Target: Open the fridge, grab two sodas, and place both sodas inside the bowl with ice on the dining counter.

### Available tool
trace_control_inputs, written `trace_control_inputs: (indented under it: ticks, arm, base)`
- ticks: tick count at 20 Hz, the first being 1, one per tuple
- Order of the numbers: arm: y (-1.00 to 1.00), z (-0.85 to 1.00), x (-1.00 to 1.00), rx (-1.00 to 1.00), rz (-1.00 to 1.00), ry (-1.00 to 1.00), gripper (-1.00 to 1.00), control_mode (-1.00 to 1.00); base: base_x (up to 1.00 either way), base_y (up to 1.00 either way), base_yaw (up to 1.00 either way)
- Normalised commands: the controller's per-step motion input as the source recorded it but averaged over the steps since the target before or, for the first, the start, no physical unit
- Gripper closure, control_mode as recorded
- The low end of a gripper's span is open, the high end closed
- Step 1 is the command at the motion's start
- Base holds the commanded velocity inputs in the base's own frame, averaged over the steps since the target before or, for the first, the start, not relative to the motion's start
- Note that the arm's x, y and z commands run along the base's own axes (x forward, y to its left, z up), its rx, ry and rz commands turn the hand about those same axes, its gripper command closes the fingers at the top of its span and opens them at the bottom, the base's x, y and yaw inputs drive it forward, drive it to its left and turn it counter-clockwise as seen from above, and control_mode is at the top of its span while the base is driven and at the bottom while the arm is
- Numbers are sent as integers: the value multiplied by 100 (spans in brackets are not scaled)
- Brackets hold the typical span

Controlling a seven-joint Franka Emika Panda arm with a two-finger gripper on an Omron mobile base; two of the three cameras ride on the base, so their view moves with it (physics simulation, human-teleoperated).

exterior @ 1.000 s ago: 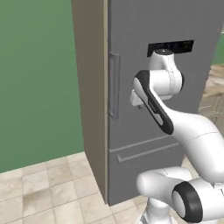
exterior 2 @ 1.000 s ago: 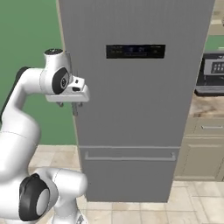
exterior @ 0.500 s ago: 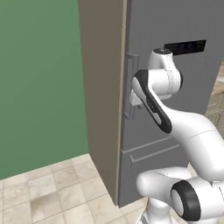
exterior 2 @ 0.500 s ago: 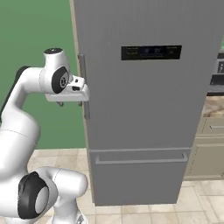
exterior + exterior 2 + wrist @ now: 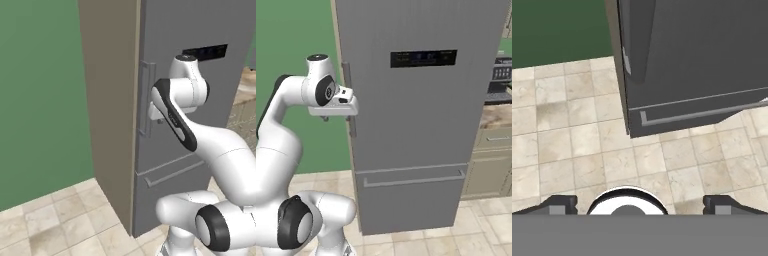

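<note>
Tall grey steel fridge [image 5: 421, 125], door closed, directly ahead. White two-finger gripper [image 5: 351, 106], fingers spread wide and empty, beside the long vertical handle [image 5: 349, 100]. Door likely heavy, rigid; grasp mid-handle.

Pincer [image 5: 351, 116] beside the handle [image 5: 349, 102] at the fridge [image 5: 421, 100] door's left edge, drawer [image 5: 411, 200] below.

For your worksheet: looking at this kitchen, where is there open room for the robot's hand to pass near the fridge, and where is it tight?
Free: the space left of the fridge, bordered by the green wall and the tiled floor; also the floor in front of the lower drawer. Crowded: at the long vertical handle, where the gripper sits close against the door, and the right side, hemmed by cream cabinets.
</note>
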Motion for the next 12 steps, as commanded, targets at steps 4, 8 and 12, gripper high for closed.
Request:
trace_control_inputs:
  ticks: [4, 8, 12]
  arm:
    - [0, 0, 0, 0, 0, 0, -100, 100]
    - [0, 0, 0, 0, 0, 0, -100, 100]
    - [0, 0, 0, 0, 0, 0, -100, 100]
  base:
    - [1, 42, -26]
    - [0, 44, -26]
    - [0, 50, -26]
